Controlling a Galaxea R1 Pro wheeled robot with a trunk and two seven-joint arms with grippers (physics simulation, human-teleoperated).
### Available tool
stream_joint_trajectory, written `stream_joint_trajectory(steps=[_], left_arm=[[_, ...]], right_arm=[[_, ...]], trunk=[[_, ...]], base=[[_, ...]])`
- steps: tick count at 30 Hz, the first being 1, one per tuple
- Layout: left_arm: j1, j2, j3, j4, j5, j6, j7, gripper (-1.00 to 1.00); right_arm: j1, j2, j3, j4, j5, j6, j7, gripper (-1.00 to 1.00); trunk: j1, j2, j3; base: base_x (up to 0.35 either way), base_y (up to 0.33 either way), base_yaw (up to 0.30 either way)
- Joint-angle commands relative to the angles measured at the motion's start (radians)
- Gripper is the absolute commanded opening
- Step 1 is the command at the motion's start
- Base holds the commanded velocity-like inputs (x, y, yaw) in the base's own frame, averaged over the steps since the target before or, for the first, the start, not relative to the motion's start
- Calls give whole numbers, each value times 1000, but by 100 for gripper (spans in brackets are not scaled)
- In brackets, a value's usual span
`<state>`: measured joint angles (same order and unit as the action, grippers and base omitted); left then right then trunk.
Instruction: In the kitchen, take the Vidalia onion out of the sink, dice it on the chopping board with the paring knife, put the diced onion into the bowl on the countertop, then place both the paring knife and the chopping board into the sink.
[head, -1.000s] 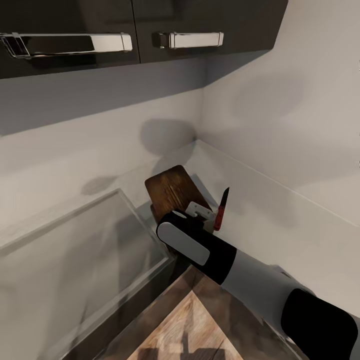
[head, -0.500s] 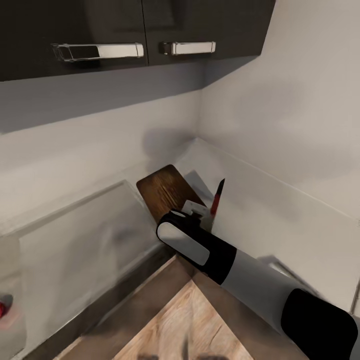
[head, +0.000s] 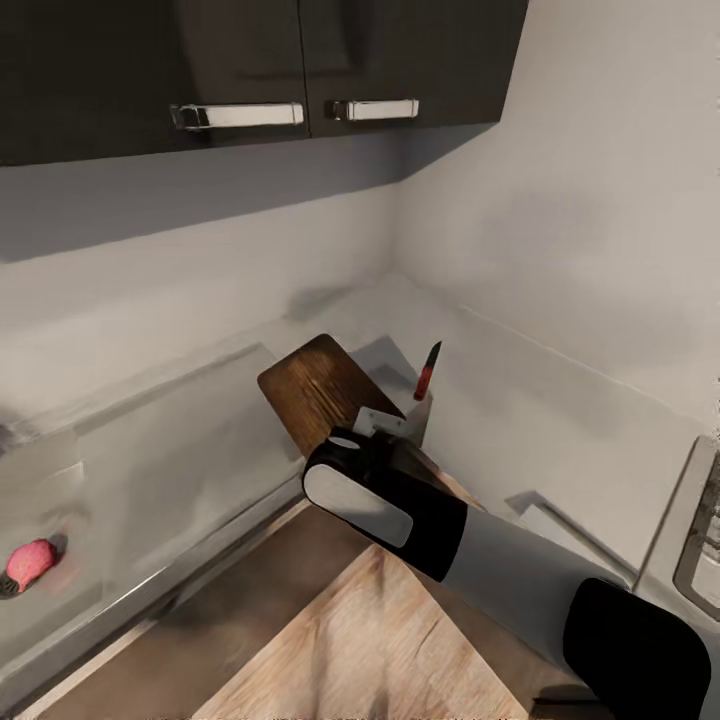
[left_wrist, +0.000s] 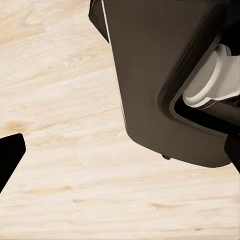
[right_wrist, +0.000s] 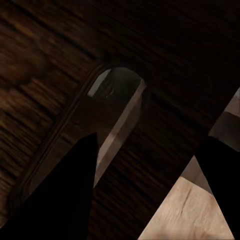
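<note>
Up in the corner of the countertop (head: 560, 400), the right gripper (head: 392, 428) has the chopping board (head: 318, 388) lifted and tilted, its fingers (right_wrist: 65, 195) straddling the board's handle slot (right_wrist: 107, 107), though how tightly they close cannot be told. Just beside the gripper, the paring knife (head: 427, 371) lies with its tip toward the back. Well apart, the onion (head: 30, 562) lies in the sink (head: 150, 470).
</note>
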<state>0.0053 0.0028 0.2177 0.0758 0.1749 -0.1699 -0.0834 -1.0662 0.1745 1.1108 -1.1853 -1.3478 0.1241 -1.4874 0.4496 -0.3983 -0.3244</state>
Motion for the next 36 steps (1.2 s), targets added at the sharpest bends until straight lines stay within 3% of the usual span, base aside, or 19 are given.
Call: stream_joint_trajectory(steps=[1, 4, 9, 21, 26, 36], left_arm=[[-1, 0, 2, 2, 11, -5, -7, 100], [-1, 0, 2, 2, 11, -5, -7, 100], [-1, 0, 2, 2, 11, -5, -7, 100], [-1, 0, 2, 2, 10, -5, -7, 100], [-1, 0, 2, 2, 10, -5, -7, 100], [-1, 0, 2, 2, 11, -5, -7, 100]], right_arm=[[-1, 0, 3, -11, -4, 23, -5, -100], [-1, 0, 6, -20, -4, 49, 7, -100], [-1, 0, 19, -26, -4, 82, 86, -100], [-1, 0, 41, -26, -4, 92, 110, -100], [-1, 0, 62, -26, -4, 158, 130, -100], [-1, 0, 65, -26, -5, 182, 178, -100]], trunk=[[0, -2, 0], [0, -2, 5], [0, -2, 13], [0, -2, 26], [0, -2, 29], [0, -2, 31]], base=[[-67, 0, 0], [-38, 0, 0], [-9, 0, 0], [0, 0, 0], [-14, 0, 0], [-101, 0, 0]])
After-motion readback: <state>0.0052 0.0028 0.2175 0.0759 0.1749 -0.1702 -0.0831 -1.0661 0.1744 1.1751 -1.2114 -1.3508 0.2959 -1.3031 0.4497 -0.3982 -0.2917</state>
